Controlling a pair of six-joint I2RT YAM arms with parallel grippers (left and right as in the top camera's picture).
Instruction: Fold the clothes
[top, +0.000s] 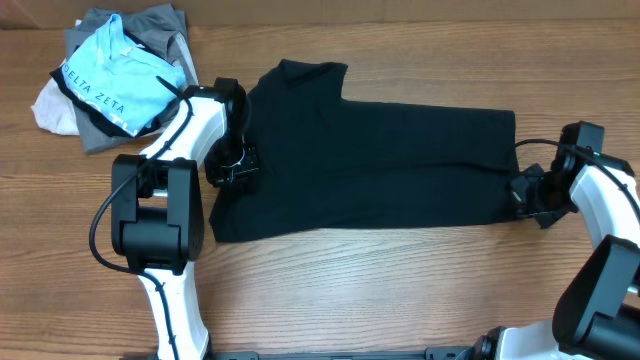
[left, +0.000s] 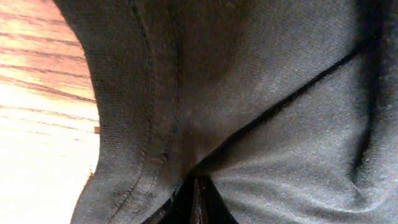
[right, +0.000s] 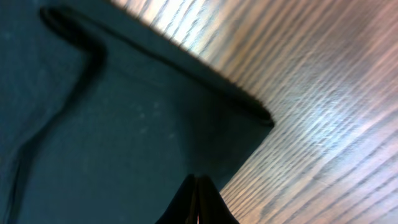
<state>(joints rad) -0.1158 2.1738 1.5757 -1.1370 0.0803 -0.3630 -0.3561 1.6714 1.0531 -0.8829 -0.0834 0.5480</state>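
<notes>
The black T-shirt lies flat across the middle of the wooden table, with a sleeve sticking out at the back. My left gripper is at the shirt's left edge. In the left wrist view its fingers are shut, and the fabric puckers into them beside a stitched hem. My right gripper is at the shirt's right edge. In the right wrist view its fingers are shut on the fabric near a corner. The neck label is hidden.
A pile of other clothes sits at the back left: a light blue "DELTA ZETA" shirt, a grey garment and a white one. Bare wood table runs along the front.
</notes>
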